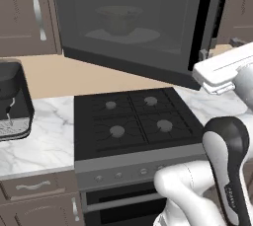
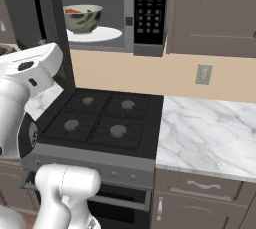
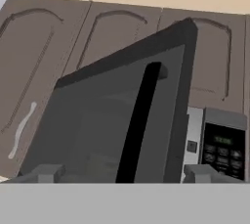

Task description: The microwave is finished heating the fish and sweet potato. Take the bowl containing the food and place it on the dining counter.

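The microwave (image 2: 150, 13) hangs above the stove with its tinted door (image 1: 138, 18) swung open toward me. Inside, the cream-green bowl (image 2: 82, 17) stands on the white turntable (image 2: 102, 35), and it shows dimly through the door glass (image 1: 118, 18). A red-orange bit of sweet potato (image 2: 73, 10) peeks over the bowl's rim; I cannot make out the fish. My gripper (image 3: 124, 174) is open, its fingertips wide apart just in front of the door's black handle (image 3: 141, 120), touching nothing. The dining counter is out of view.
A black four-burner stove (image 1: 133, 119) sits below the microwave, with marble worktop on both sides (image 2: 210, 128). A dark appliance (image 1: 12, 99) stands on the left worktop. Brown wall cabinets (image 3: 29, 61) flank the microwave. A wall outlet (image 2: 203, 74) is at the right.
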